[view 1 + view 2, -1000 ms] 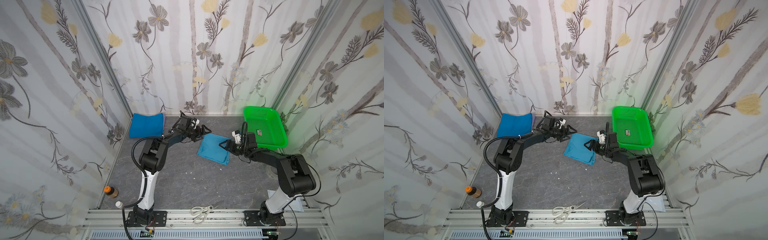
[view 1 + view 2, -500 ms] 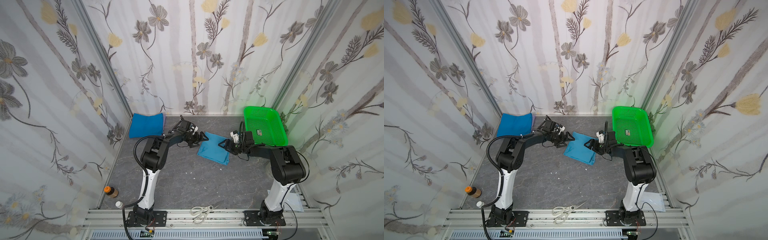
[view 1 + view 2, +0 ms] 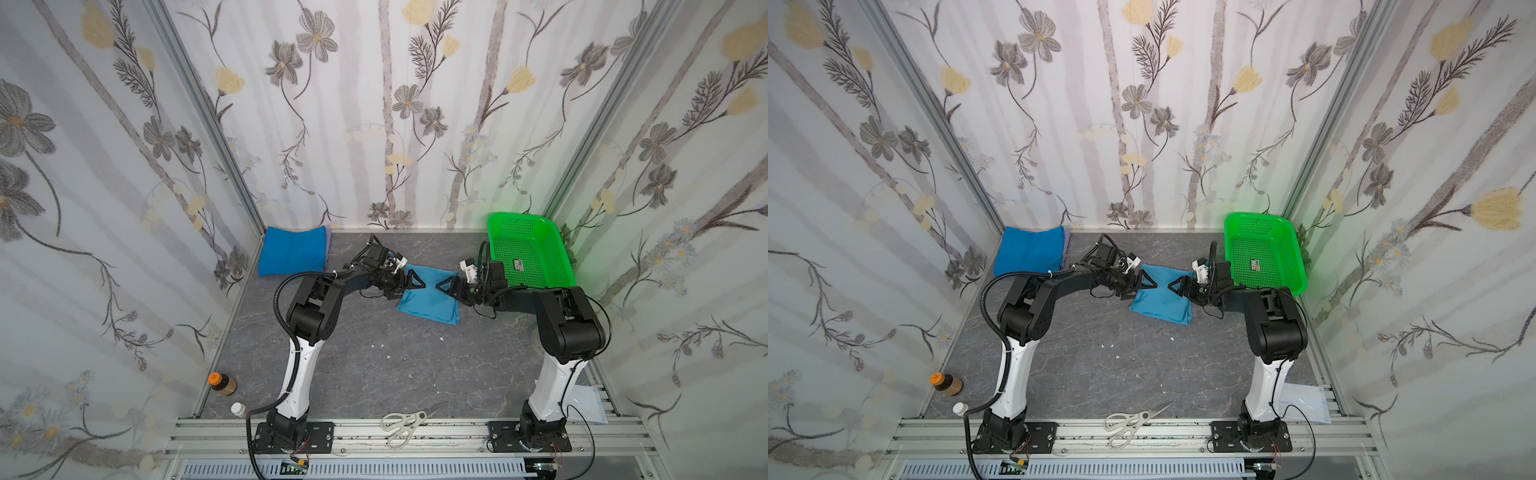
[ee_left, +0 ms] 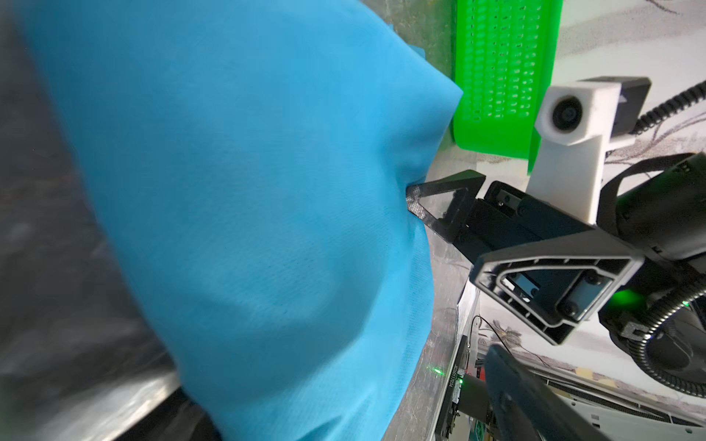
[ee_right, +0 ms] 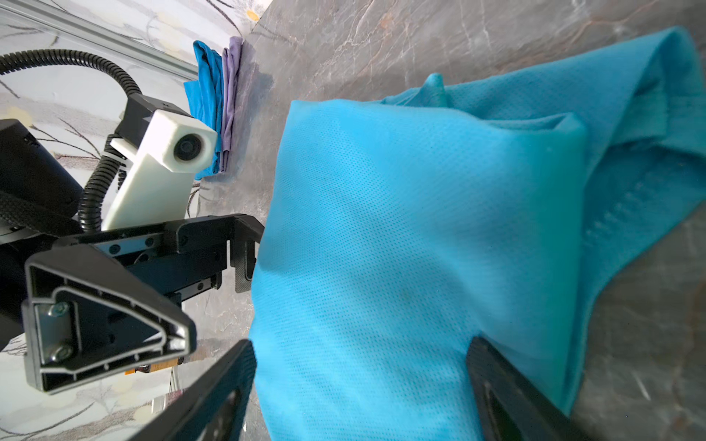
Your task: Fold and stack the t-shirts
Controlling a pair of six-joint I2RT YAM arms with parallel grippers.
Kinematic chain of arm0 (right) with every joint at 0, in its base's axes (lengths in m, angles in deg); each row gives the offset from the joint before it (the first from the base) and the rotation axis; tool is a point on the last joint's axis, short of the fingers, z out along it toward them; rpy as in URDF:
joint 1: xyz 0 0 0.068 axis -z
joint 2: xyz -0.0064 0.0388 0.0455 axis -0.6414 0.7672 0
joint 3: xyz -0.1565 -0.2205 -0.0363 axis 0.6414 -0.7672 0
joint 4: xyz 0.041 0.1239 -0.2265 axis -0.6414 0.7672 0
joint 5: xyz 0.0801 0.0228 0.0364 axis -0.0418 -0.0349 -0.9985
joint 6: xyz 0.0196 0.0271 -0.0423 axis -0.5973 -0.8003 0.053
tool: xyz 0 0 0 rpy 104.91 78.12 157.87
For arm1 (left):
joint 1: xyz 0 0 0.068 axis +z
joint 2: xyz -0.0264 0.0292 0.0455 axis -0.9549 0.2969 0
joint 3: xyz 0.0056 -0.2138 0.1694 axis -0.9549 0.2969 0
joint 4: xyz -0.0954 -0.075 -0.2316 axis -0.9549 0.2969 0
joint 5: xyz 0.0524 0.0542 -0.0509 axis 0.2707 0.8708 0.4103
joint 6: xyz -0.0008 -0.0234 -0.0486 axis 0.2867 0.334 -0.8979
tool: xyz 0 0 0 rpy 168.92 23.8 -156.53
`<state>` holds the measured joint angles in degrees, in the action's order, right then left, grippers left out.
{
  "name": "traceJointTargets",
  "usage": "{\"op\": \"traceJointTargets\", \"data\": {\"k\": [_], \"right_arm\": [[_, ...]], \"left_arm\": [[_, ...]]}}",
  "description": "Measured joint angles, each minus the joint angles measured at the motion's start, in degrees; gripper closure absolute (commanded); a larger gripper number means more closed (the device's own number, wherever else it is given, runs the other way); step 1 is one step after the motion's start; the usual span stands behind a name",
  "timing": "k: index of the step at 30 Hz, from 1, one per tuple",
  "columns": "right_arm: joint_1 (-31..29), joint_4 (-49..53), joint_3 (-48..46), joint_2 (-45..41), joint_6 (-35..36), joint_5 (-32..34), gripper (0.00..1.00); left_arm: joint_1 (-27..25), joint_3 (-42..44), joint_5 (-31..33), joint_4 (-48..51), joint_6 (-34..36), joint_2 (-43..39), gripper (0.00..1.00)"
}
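A folded light sky-blue t-shirt [image 3: 428,303] [image 3: 1160,305] lies mid-table. My left gripper [image 3: 417,280] [image 3: 1148,282] is at its left edge and my right gripper [image 3: 444,286] [image 3: 1177,284] at its right edge, tips facing each other. Both stand open. In the right wrist view the shirt [image 5: 401,248] fills the gap of the right gripper [image 5: 359,382] between its fingers [image 5: 214,397]. In the left wrist view the shirt [image 4: 248,210] covers much of the view. A royal blue t-shirt [image 3: 293,250] [image 5: 208,95] lies folded on a lilac one [image 5: 231,95] at the back left.
A green perforated basket [image 3: 523,232] [image 3: 1262,232] [image 4: 500,68] stands at the back right, close behind the right arm. Scissors [image 3: 403,426] lie on the front rail. A brown bottle [image 3: 222,382] and a white-capped one [image 3: 237,409] stand front left. The walls are close.
My left gripper has come forward from the shirt's back corner to its left edge. The right arm has drawn its elbow in, with its gripper staying at the shirt's right edge.
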<state>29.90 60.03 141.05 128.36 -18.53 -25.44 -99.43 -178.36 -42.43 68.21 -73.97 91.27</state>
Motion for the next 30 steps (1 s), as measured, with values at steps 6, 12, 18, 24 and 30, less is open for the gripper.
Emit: {"op": "traceJointTargets", "data": {"k": [6, 12, 18, 24, 30], "right_arm": [[0.0, -0.5, 0.1, 0.4, 0.4, -0.5, 0.11], [0.0, -2.8, -0.4, 0.9, 0.4, -1.3, 0.11], [0.1, -5.1, -0.8, 1.5, 0.3, -2.3, 0.11], [0.2, -5.2, -0.8, 1.3, 0.2, -2.5, 0.11], [0.2, -6.3, -1.9, 0.1, -0.3, -3.0, 0.11]], "left_arm": [[-2.1, 1.0, 0.3, -5.2, -4.4, 1.0, 0.08], [-2.6, -0.8, 2.3, -9.2, -9.7, 3.0, 0.18], [-3.7, -3.1, 5.6, -9.1, -11.1, 4.8, 0.42], [-3.9, -1.9, 9.2, -8.7, -11.5, 4.8, 0.73], [-3.9, -1.3, 10.7, -8.3, -11.6, 4.1, 1.0]]}}
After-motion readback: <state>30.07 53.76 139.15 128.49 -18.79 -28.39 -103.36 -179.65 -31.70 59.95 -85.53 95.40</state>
